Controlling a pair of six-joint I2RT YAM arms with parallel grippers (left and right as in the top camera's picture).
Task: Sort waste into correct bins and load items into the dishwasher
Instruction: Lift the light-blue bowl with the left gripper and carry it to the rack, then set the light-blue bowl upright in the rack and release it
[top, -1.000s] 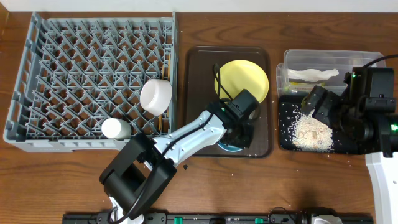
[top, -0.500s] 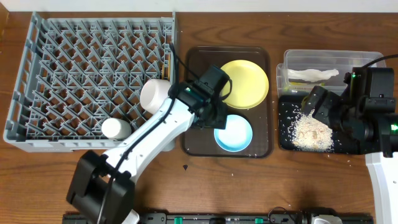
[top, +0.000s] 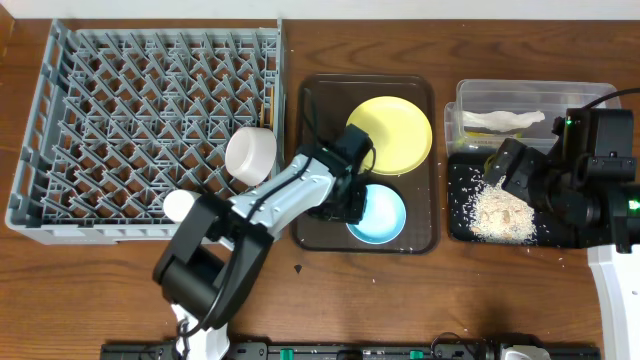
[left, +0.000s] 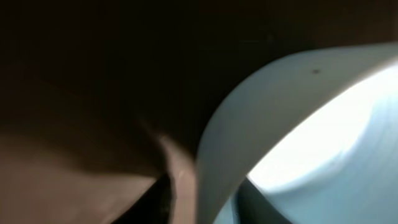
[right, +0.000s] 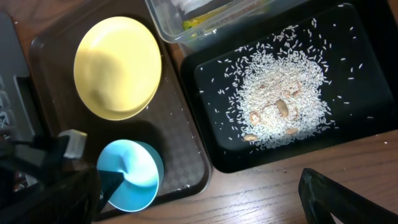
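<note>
This looks like a robotics lab staged as a dishwashing station. A brown wooden worktop (top: 470, 300) carries a dark brown rectangular serving tray (top: 320, 120). Left of it sits a large grey plastic pegged dish rack (top: 90, 228); right of it, a clear plastic tub (top: 520, 95) and a shallow black tray (top: 458, 200). Two robot arms (top: 280, 200) reach in.
</note>
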